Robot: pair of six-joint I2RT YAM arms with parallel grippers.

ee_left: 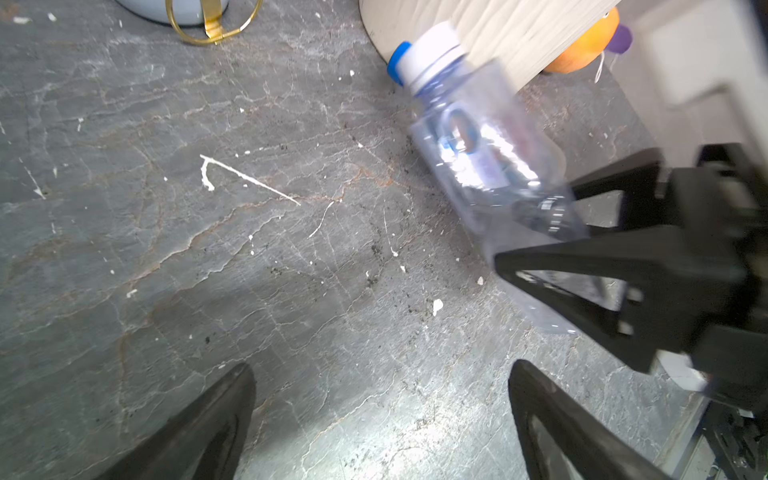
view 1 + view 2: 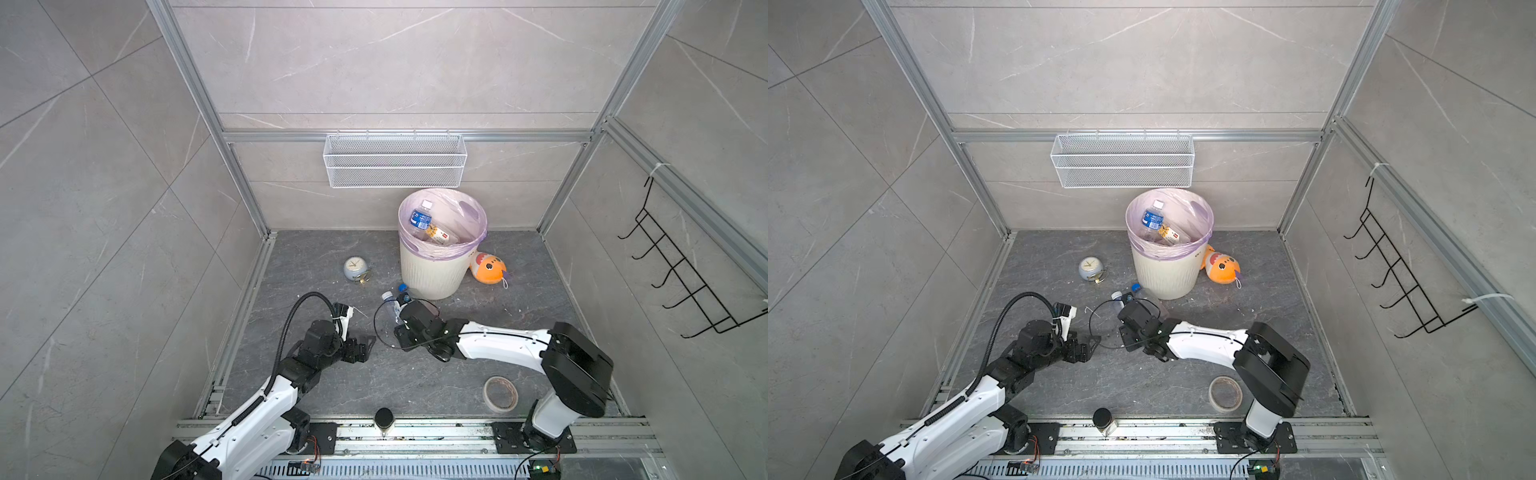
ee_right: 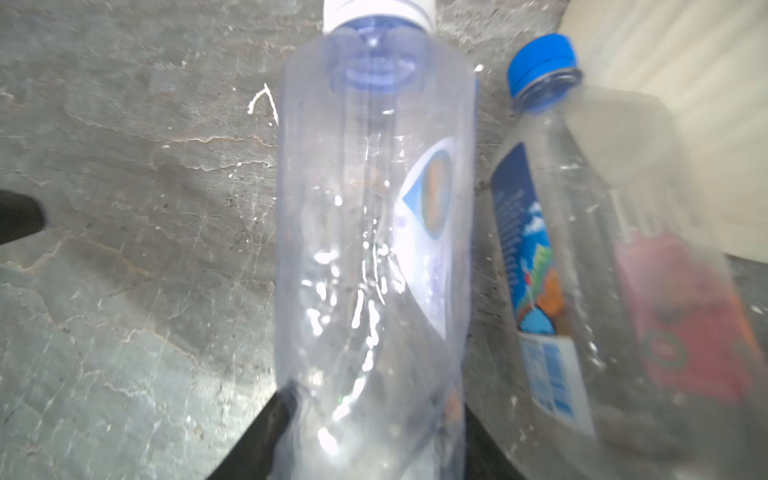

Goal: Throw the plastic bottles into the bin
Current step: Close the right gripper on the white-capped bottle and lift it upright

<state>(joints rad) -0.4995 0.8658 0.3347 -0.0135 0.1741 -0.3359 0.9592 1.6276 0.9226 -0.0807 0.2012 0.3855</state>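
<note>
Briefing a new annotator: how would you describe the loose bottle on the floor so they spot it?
Find the cream ribbed bin at the back of the floor; two clear bottles sit at its near foot. Yours is the blue-capped bottle closest to the bin, with a blue picture label; the white-capped bottle beside it is gripped by the right tool.

Clear white-capped bottle (image 3: 374,249), perhaps lifted, beside cream bin (image 2: 432,274).
</note>
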